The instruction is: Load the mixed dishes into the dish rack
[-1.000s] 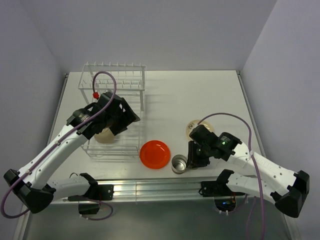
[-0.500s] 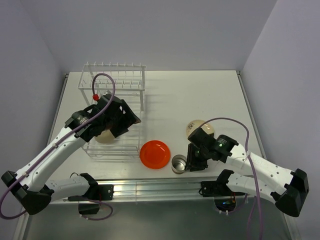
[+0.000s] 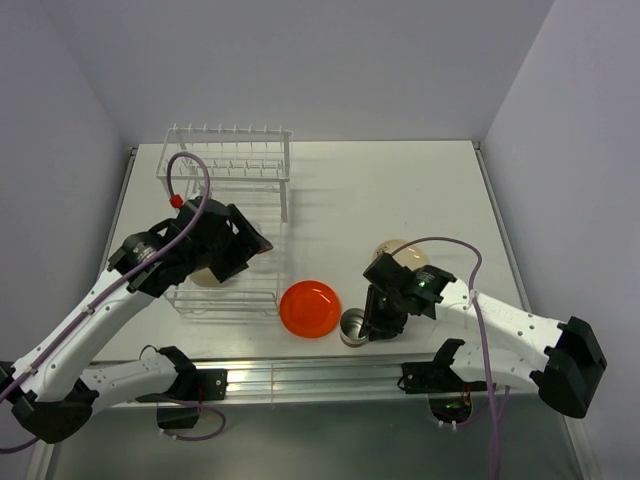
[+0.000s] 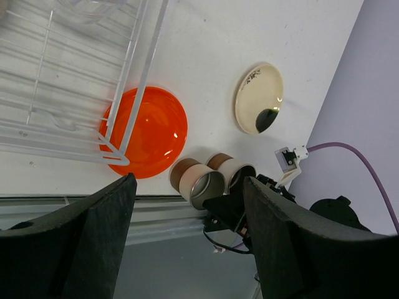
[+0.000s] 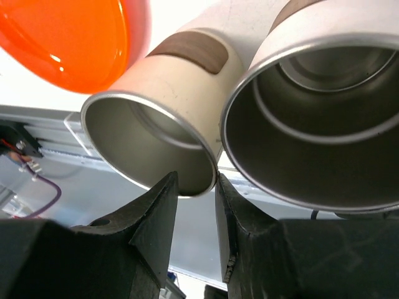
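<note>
At table (image 3: 400, 190) front, right end effector (image 5: 215, 187) slightly open at steel cup (image 5: 162, 81) rim, left end effector (image 4: 187, 187) wide apart

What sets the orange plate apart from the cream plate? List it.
Colour: the orange plate is red-orange; the cream plate is pale with a small dark mark at its rim.
Place: the orange plate sits right beside the rack; the cream plate lies apart.
Both lie flat, outside it.

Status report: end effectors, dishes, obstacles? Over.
Left end effector open, empty, above dish rack. Right end effector at steel cups, grip unclear. Orange plate beside them.
</note>
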{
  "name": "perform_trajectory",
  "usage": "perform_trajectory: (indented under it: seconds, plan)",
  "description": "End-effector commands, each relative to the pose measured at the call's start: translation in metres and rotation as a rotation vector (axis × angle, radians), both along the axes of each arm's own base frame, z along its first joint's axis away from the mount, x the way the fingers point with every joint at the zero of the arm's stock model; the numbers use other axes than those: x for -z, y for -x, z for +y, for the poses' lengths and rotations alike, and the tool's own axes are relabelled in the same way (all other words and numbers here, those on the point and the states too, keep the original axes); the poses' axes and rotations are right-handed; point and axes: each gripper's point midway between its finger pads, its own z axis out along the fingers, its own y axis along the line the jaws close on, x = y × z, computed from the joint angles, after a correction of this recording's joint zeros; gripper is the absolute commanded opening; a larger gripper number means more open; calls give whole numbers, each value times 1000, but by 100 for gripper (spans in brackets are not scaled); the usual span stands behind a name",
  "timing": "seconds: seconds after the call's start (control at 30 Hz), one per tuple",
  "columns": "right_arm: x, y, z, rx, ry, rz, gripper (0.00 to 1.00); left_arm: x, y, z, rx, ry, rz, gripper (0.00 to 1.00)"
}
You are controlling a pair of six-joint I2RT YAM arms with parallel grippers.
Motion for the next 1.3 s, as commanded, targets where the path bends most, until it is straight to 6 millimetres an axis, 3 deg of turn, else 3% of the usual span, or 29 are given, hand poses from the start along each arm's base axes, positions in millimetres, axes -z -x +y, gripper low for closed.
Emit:
perform_trajectory:
  seconds: [0.0,0.17,0.3,0.47,0.6,0.8,0.83,0.9,0.93,0.97,1.03,1.07,1.27]
  plan:
    - [1,-11,3,40,13,-36,37,-19,4,7,-21,33,-42,75]
    - [6,-16,-2,68,54,-46,35,-17,7,8,-17,38,-41,75]
    - [6,-17,-3,78,61,-55,23,-19,7,4,-2,47,-46,74]
    - [-8,-21,5,52,23,-87,2,-28,4,1,12,51,-62,74]
    - [-25,-25,5,25,38,-118,0,-36,1,-3,22,65,-82,74]
    - [-79,-33,0,-25,25,-224,0,-53,0,-19,93,121,-120,75]
    - [-99,-38,5,-33,-12,-265,0,-60,-2,-25,120,147,-148,76]
    - [-117,-44,6,-72,-25,-317,0,-70,5,-43,250,195,-195,80]
    - [-133,-46,14,-92,-69,-331,0,-65,7,-51,298,210,-202,81]
    - [-141,-45,19,-122,-114,-322,0,-76,5,-60,343,250,-263,83]
    - [-160,-47,32,-154,-197,-327,0,-77,17,-75,450,320,-267,84]
    - [-172,-47,41,-173,-271,-321,0,-90,17,-82,485,372,-319,85]
    - [-222,-57,48,-191,-583,-322,0,-121,43,-103,678,604,-425,89]
